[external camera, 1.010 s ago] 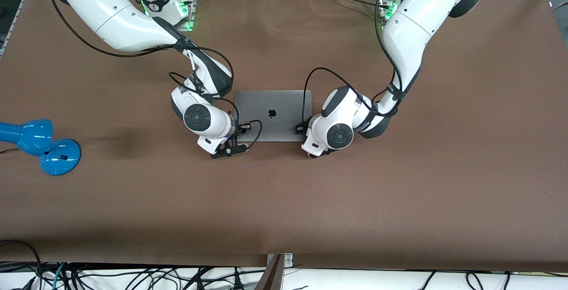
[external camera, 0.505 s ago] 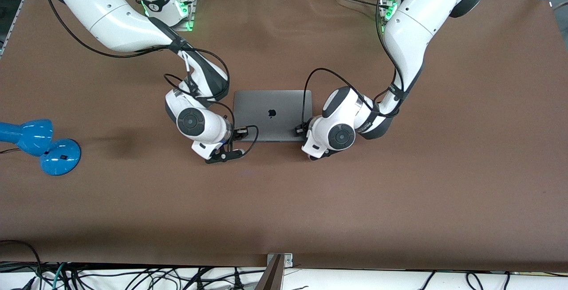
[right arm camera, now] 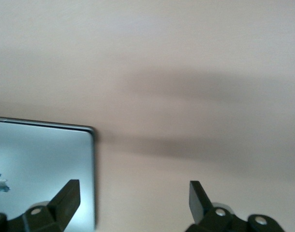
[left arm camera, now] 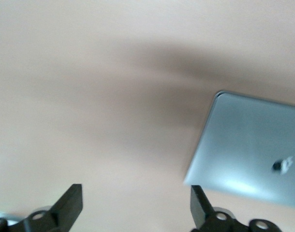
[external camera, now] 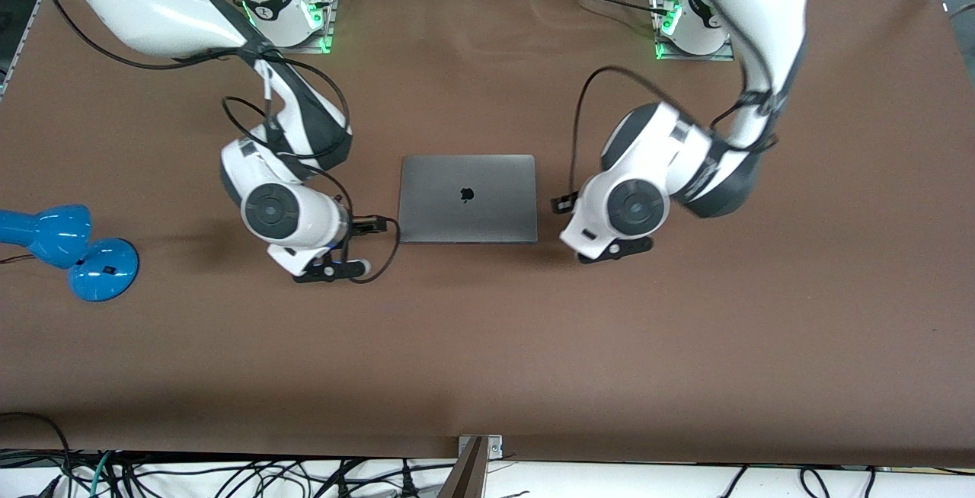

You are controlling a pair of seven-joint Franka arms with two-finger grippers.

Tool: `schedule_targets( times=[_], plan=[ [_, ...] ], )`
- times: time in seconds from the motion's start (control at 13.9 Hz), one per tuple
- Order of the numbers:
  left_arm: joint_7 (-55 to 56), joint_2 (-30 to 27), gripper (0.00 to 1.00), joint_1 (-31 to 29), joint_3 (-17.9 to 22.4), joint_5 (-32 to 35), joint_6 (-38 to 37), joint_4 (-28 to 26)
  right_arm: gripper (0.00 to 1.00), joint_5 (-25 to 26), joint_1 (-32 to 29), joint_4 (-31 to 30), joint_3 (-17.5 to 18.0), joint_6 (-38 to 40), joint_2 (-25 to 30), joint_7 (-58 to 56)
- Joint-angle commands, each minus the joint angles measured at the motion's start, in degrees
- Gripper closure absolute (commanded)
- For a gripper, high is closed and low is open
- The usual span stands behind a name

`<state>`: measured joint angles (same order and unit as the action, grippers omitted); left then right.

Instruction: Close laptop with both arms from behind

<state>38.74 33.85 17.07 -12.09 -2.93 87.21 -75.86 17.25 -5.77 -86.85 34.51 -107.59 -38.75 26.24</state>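
The space-grey laptop (external camera: 487, 212) lies shut and flat in the middle of the table, its dark apple logo facing up. My right gripper (external camera: 326, 266) is open and empty over bare table beside the laptop, toward the right arm's end. My left gripper (external camera: 612, 250) is open and empty over bare table beside the laptop, toward the left arm's end. The left wrist view shows a corner of the lid (left arm camera: 249, 145) past the open left gripper (left arm camera: 136, 203). The right wrist view shows the lid (right arm camera: 41, 159) by one finger of the open right gripper (right arm camera: 134, 200).
A blue desk lamp (external camera: 68, 247) lies at the right arm's end of the brown table (external camera: 487, 361). The arm bases with green lights stand along the table edge farthest from the front camera. Cables hang below the edge nearest the front camera.
Both arms have drawn away sideways from the laptop's lid, each toward its own end of the table. The laptop stays shut and has not moved.
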Motion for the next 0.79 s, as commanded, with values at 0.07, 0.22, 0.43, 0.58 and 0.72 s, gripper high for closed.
schedule_targets(
  times=[0.07,0.22,0.43,0.58,0.72],
  plan=[
    [-11.74,-12.29,0.0,-0.28,6.1,0.47,-6.53,-4.55,0.0,0.33,-5.12,-0.96,0.29,5.09,6.31,-0.49],
    [-13.16,-18.53,0.0,-0.37,8.13,0.29,-6.53,-8.32,0.0,0.33,-7.93,-0.87,0.29,7.55,8.77,-0.67],
    [-13.43,-28.72,0.0,-0.37,8.22,0.29,-2.34,-17.62,0.0,0.33,-10.75,-0.69,0.2,9.93,10.8,-4.95],
    [-15.17,-36.63,0.0,-0.45,8.75,0.38,4.51,-26.66,0.0,-0.1,-12.85,-0.25,-0.06,11.43,11.68,-9.18],
    [-17.11,-40.96,0.0,-0.45,9.89,0.55,7.61,-31.09,0.0,-3.43,-14.97,0.27,-0.06,12.05,12.91,-12.43]
  ],
)
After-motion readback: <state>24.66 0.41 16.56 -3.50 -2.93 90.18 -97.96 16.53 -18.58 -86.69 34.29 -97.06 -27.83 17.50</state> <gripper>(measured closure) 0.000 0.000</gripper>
